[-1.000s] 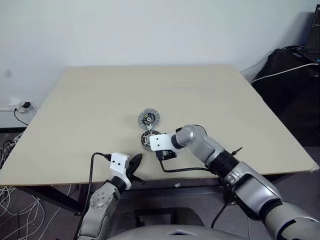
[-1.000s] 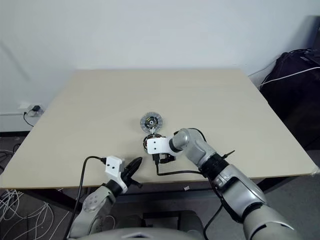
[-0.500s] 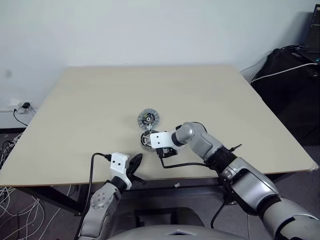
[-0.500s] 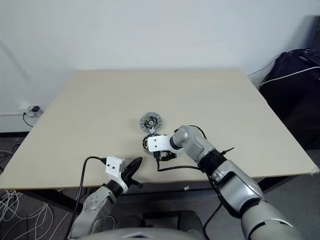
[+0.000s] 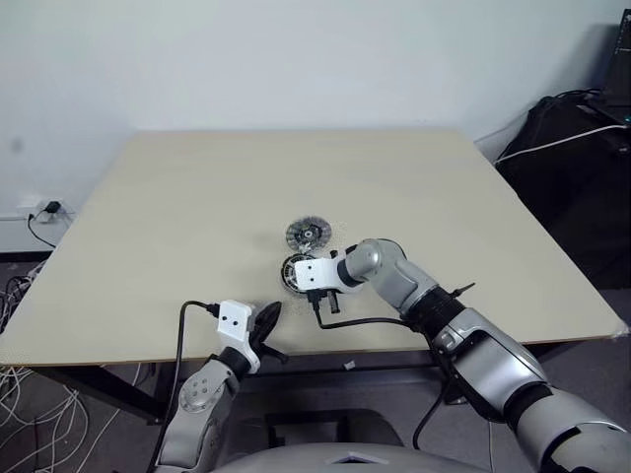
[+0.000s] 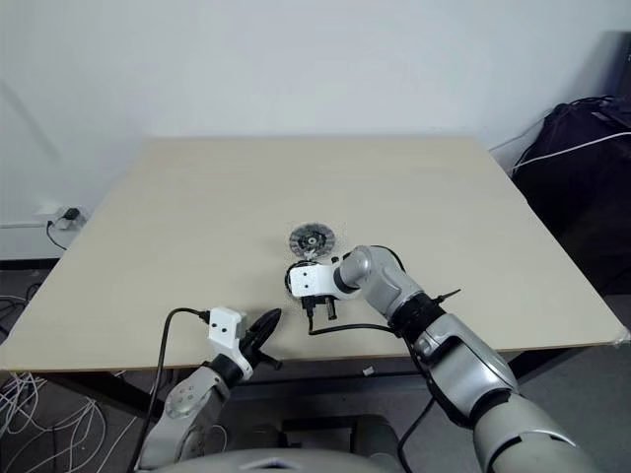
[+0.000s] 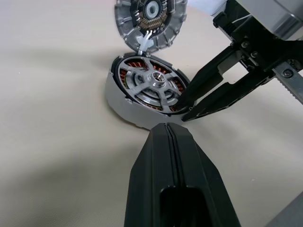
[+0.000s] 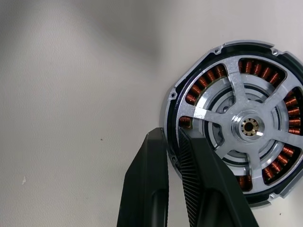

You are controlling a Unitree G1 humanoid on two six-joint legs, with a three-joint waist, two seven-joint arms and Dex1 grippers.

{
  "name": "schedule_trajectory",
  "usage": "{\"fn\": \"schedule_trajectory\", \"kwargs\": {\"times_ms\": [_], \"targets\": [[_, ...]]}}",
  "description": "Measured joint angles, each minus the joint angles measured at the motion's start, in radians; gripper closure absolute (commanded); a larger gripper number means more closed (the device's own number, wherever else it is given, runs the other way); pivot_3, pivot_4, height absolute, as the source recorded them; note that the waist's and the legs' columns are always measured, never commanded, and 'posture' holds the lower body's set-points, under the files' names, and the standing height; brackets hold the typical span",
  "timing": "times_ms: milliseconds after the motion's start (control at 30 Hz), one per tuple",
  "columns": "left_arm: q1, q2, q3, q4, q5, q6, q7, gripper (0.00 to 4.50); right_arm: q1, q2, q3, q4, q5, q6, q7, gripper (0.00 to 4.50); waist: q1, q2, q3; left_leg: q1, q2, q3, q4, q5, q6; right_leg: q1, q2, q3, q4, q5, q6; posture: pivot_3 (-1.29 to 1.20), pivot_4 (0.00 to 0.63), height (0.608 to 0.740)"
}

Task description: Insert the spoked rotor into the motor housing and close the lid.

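Observation:
The spoked rotor (image 8: 248, 126) lies inside the motor housing (image 8: 258, 68), and copper windings show between its silver spokes. The pair sits at the table's near middle (image 5: 292, 268). My right gripper (image 8: 171, 135) is closing on the housing's rim, one finger inside it and one outside. The lid (image 5: 309, 234), ribbed and silver-grey, lies just behind the housing, and its edge touches the housing in the left wrist view (image 7: 150, 14). My left gripper (image 5: 266, 317) hovers shut and holding nothing at the table's front edge, pointing at the housing (image 7: 116, 97).
The beige table (image 5: 197, 197) has bare surface all around the parts. A black cable (image 5: 365, 320) loops from my right wrist over the table's front. Dark bags (image 5: 582, 148) stand off the right side, and loose cables (image 5: 20, 296) lie on the floor at left.
My right gripper's fingers have closed in on the housing's rim. The lid has shifted a little to the right. The left arm has not moved.

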Motion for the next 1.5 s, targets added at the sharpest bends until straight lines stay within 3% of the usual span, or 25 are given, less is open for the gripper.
{"fn": "schedule_trajectory", "kwargs": {"times_ms": [333, 667, 1233, 1500], "targets": [[-0.001, -0.001, 0.0, 0.001, -0.001, -0.001, -0.001, 4.5, 0.03, 0.001, -0.027, -0.023, 0.01, 0.019, -0.02, 4.38, 0.001, 0.0, 0.0, 0.0, 0.0, 0.0, 0.0, 0.0, 0.0, 0.0, 0.0, 0.0, 0.0, 0.0, 0.0, 0.0, 0.0, 0.74], [-0.008, 0.0, 0.0, 0.007, -0.001, -0.001, -0.011, 4.5, 0.127, -0.06, -0.097, -0.216, 0.03, 0.142, -0.052, 4.38, 0.003, 0.0, 0.0, -0.003, 0.0, 0.0, 0.0, 0.0, 0.0, -0.002, 0.0, 0.0, -0.001, 0.0, 0.0, 0.0, 0.0, 0.74], [-0.022, -0.003, 0.0, 0.042, -0.013, 0.0, -0.044, 4.5, 0.263, -0.25, -0.172, -0.644, 0.121, 0.49, 0.016, 4.38, 0.006, -0.001, 0.001, -0.004, 0.0, -0.002, 0.0, -0.001, 0.001, -0.002, 0.0, -0.001, -0.002, 0.0, 0.0, 0.0, 0.0, 0.74], [-0.022, -0.003, -0.001, 0.042, -0.013, 0.008, -0.044, 4.5, 0.284, -0.269, -0.172, -0.769, 0.247, 0.745, 0.05, 4.38, 0.011, -0.002, 0.002, -0.004, -0.001, -0.002, 0.0, -0.001, 0.001, -0.002, -0.001, -0.001, -0.002, 0.0, -0.001, 0.0, 0.0, 0.74]]}}
